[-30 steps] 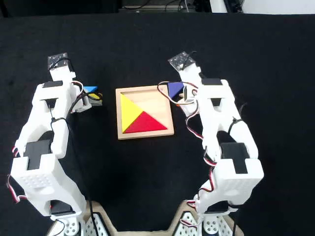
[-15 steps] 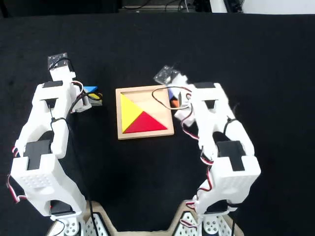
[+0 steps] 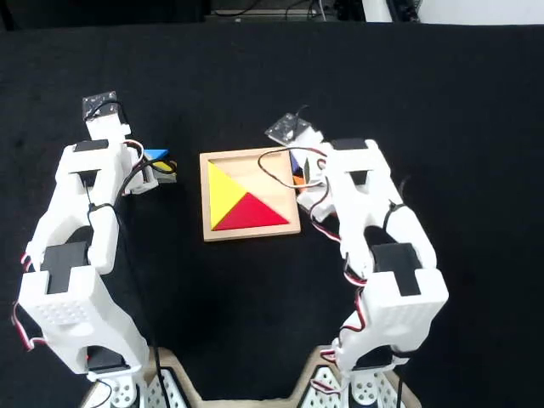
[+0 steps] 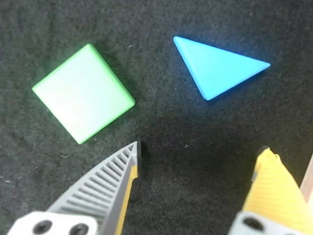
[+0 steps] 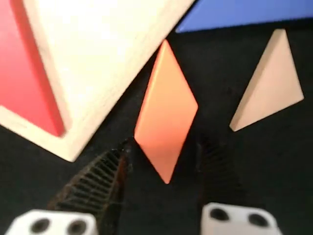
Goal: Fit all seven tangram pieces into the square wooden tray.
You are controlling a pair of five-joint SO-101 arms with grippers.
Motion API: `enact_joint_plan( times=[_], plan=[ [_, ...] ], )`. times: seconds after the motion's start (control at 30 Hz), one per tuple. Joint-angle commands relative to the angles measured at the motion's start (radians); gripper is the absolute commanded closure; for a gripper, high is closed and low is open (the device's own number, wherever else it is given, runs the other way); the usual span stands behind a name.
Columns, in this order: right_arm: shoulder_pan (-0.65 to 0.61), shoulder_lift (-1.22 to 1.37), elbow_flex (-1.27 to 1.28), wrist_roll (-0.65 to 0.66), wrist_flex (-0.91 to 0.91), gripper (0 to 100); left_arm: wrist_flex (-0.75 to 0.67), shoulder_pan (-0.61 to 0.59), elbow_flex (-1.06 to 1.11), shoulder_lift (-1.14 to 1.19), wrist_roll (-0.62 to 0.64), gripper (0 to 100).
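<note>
**A:** High view first. The square wooden tray [image 3: 265,172] sits mid-way across the black table [image 3: 255,314]. A large yellow triangle [image 3: 221,192] lies along its left edge and a large red triangle [image 3: 253,213] along its near edge. Two pieces are home, and the far right half is bare wood.

**B:** The arms flank it. The left arm [image 3: 81,212] is off the tray's far left corner and the right arm [image 3: 367,212] is tight by the far right corner. I'd say each is stationed over the loose pieces on its own side.

**A:** Left wrist view now. The left gripper [image 4: 195,161] hangs with jaws spread wide and nothing between them. On the table beyond it are a green square [image 4: 83,93] and a light blue triangle [image 4: 215,68], both flat and apart from each other.

**B:** Flat and separated, so either looks an easy pick to me.

**A:** Right wrist view. The right gripper [image 5: 164,146] has its jaws apart, straddling the pointed end of an orange parallelogram [image 5: 166,115]. It isn't pinching yet, because there's a gap on one side. The piece lies flat just outside the tray's rim, its other tip right at the wood.

**B:** Sensible line-up, since the narrow end fits between the jaws. A pale tan triangle [image 5: 268,83] lies beside it, and a dark blue piece [image 5: 244,12] just beyond, its shape cut off.

**A:** By my count, five pieces are left to place.
</note>
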Motion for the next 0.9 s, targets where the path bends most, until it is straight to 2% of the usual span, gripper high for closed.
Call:
enact_joint_plan(
  times=[0.0, 0.2, 0.37, 0.53, 0.87],
  plan=[
    [-0.046, -0.007, -0.088, -0.141, 0.068, 75.6, -0.011, -0.018, -0.007, -0.058, 0.0, 64],
    [-0.081, 0.007, -0.125, -0.218, 0.04, 75.8, -0.011, -0.018, -0.007, -0.058, 0.0, 64],
    [-0.077, 0.082, -0.133, -0.21, 0.014, 75.9, -0.011, -0.031, -0.008, -0.058, 0.003, 64],
    [-0.018, 0.154, -0.202, -0.17, 0.015, 76.6, -0.011, -0.031, -0.008, -0.058, 0.003, 64],
    [-0.005, 0.165, -0.252, -0.173, 0.015, 98.8, -0.011, -0.028, -0.008, -0.058, 0.003, 64]
  ],
)
